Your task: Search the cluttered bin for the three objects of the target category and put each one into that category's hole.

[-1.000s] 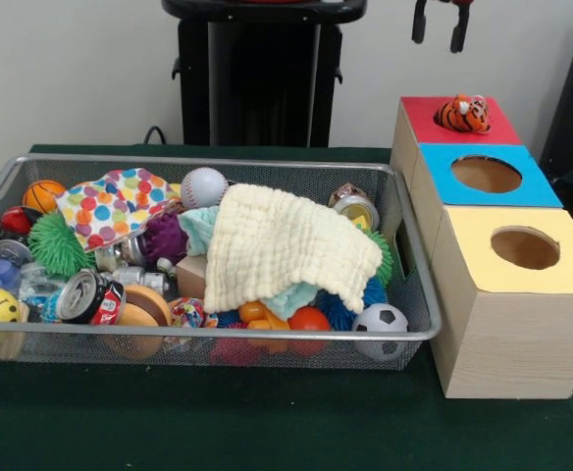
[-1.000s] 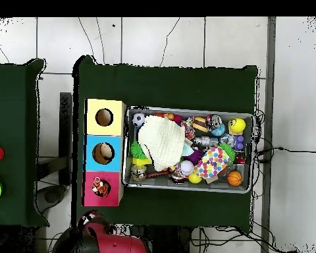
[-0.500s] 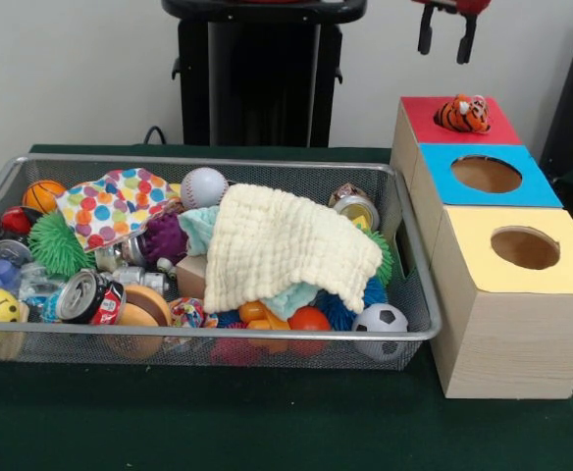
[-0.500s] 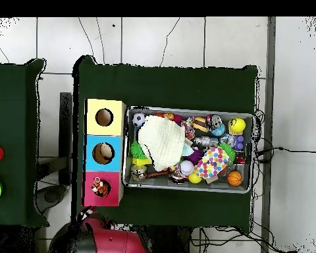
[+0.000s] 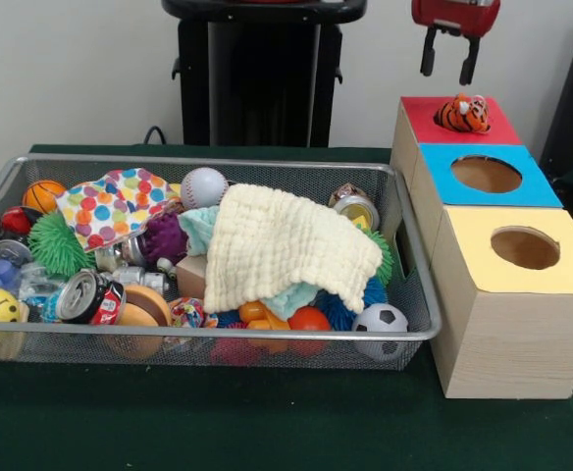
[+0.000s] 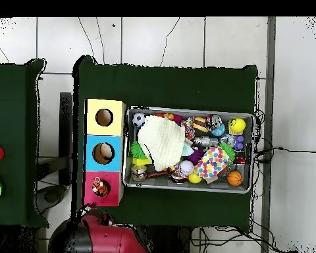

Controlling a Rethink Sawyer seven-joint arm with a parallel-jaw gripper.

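— Contents noted? 
— A cream cloth (image 5: 288,245) draped over the middle of the heap. A polka-dot cloth (image 5: 115,203) left of it, a baseball (image 5: 204,186) between them at the back. 
— Front edge? 
— Crushed can (image 5: 88,296) at the left, small football (image 5: 380,319) at the right. 
— Elsewhere? 
— Blue-topped box (image 5: 486,175) and yellow-topped box (image 5: 522,248), side by side on the green table (image 5: 218,422).

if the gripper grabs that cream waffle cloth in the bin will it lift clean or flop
The cream cloth drapes over the toys in the wire bin, so it probably lifts limp, sagging from the pinch. It looks light. Its hanging edge might drag the soccer ball.
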